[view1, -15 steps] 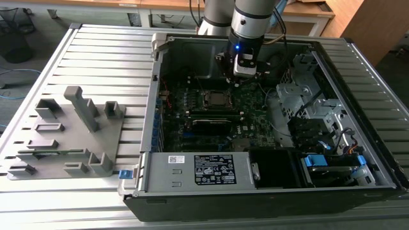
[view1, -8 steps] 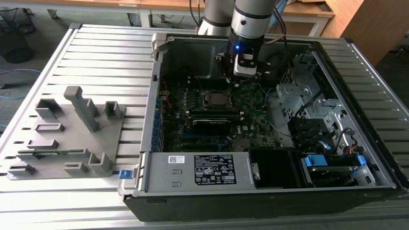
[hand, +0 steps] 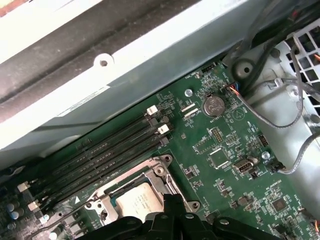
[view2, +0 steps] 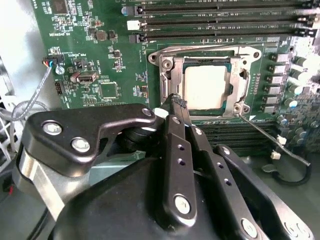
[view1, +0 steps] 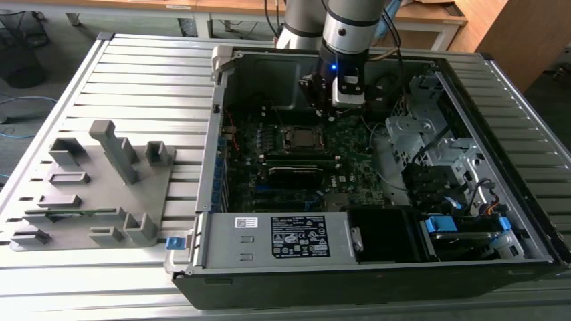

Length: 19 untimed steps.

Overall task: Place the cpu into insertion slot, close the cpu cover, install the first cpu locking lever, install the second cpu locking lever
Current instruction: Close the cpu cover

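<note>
At the exterior view's left, a grey fixture [view1: 98,194] sits on the bench [view1: 152,67]. Further right, the end effector [view1: 325,110] hangs inside the open case [view1: 375,284]. The second wrist view adds its fingers [view2: 172,135], pressed together and empty, beside the cpu [view2: 207,87]. The cpu lies flat and face-up in the insertion slot [view2: 234,70], framed by the lowered cpu cover [view2: 169,75].

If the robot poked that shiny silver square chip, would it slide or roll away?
Probably not. The cpu is flat, so it shouldn't roll. It lies inside the cpu cover, whose metal frame rims it all round, so a poke likely wouldn't slide it. Its metal top looks stiff, not bendy.
</note>
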{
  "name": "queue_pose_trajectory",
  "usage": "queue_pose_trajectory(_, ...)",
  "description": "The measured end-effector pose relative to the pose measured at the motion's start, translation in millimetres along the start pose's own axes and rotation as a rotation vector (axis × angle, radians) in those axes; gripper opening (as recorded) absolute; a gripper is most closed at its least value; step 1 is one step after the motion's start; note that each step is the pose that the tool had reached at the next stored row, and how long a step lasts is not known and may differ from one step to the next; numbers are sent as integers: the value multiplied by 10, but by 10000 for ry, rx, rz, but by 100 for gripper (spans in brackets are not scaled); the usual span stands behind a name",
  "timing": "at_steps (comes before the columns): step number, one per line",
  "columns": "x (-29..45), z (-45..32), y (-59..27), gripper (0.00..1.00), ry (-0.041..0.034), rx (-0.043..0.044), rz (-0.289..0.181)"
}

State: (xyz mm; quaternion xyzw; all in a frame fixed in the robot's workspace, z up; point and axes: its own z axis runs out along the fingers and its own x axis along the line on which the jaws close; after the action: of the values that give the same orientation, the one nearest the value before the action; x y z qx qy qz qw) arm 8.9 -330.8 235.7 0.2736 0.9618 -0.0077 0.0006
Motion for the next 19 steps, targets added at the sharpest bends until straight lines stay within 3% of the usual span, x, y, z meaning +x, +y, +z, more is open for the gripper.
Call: queue_pose_trajectory(19, 35, 5, -17, 11, -36, 10, -38)
